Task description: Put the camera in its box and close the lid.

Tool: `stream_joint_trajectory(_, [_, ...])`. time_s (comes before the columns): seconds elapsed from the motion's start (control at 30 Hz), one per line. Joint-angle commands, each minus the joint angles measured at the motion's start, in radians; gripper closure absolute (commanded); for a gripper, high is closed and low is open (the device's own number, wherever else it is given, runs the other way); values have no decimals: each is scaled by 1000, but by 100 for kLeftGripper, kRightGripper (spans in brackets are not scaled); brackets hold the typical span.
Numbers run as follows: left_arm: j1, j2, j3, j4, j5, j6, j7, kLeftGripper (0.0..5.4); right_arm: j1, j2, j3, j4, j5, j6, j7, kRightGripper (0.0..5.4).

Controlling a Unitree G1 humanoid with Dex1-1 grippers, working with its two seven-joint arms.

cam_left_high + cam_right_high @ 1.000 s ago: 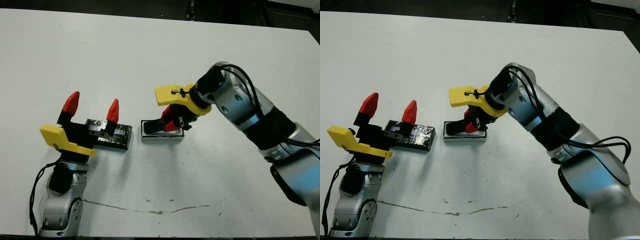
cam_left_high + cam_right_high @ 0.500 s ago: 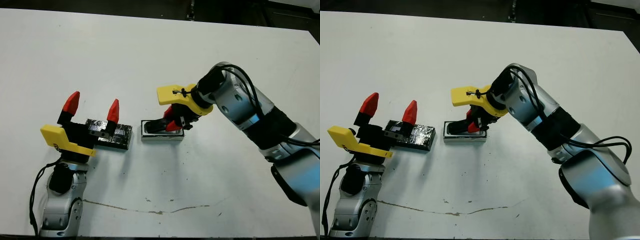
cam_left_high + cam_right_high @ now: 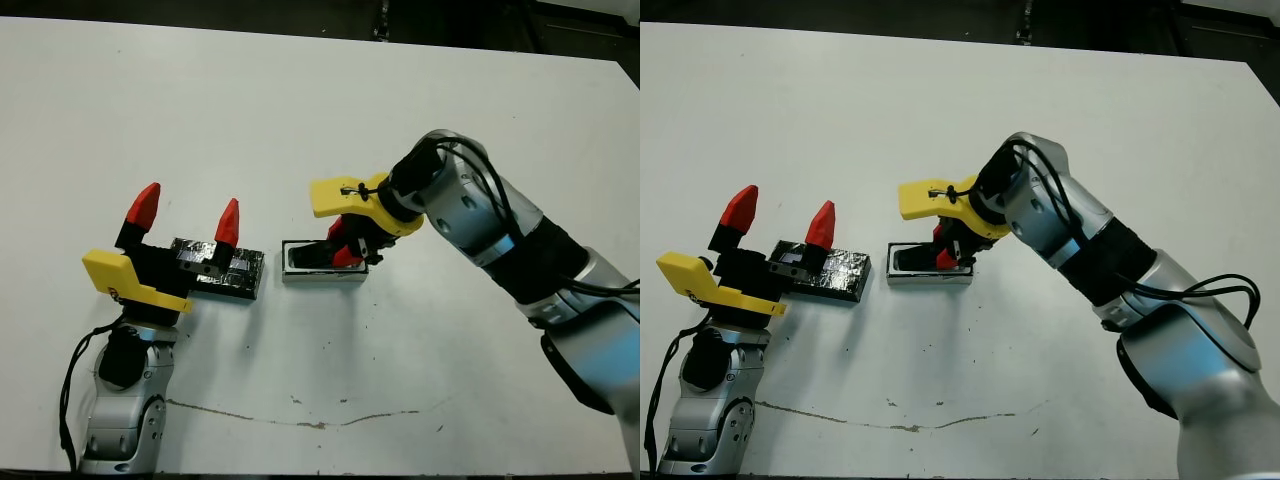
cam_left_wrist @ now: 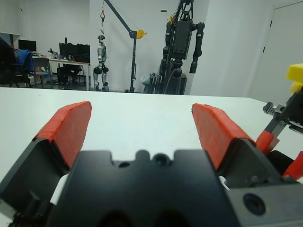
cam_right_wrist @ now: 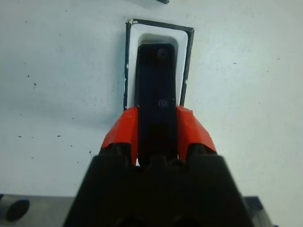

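The step in hand is seating the camera: the right pincer (image 5: pixel 156 130), its red-tipped fingers (image 5: pixel 122 132) clamped on either long side of the small flat black rectangular camera (image 5: pixel 156 92), holds it lengthwise over the white-lined oblong box with a dark top edge and pale outer sides (image 5: pixel 129 56), the camera's far end reaching into the box's white recess while the near end sits between the fingers. Whether it lies flat on the floor of the recess or is tilted, I cannot tell (the head views show it only as a dark sliver inside the box (image 3: pixel 322 271)). The next move, as I judge it, calls for easing the camera down until it is level, then parting the fingers without dragging it out, since the white rim leaves little room on either side. The camera looks matte and plain, with two small round marks on its upper face and no glowing patch visible. The left pincer (image 3: pixel 185 212) hangs with its fingers wide apart, and the glossy black rectangular lid with silvery patches (image 3: pixel 235 271) lies on the white worktop (image 3: pixel 300 120) just beyond and below its body, near the box but not touching it.
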Motion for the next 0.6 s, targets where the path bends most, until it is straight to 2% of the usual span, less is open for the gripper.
stream_joint_trajectory(0.03, [15, -3, 3, 8, -5, -7, -5, 0, 22, 8, 20, -1, -1, 27, 1, 375])
stream_joint_trajectory(0.13, [15, -3, 3, 13, -2, -15, -5, 0, 27, 13, 33, 2, -4, 9, 1, 375])
stream_joint_trajectory(0.37, [19, -8, 0, 9, 0, -13, 3, 0, 38, 61, 53, -3, 3, 88, -9, 375])
stream_joint_trajectory(0.47, [19, -12, 1, 8, -7, -12, 1, 0, 37, 74, 46, -22, 17, 155, -9, 375])
stream_joint_trajectory(0.6, [18, -13, 2, 13, 5, -22, 1, 0, 35, 82, 50, -24, 19, 163, -18, 375])
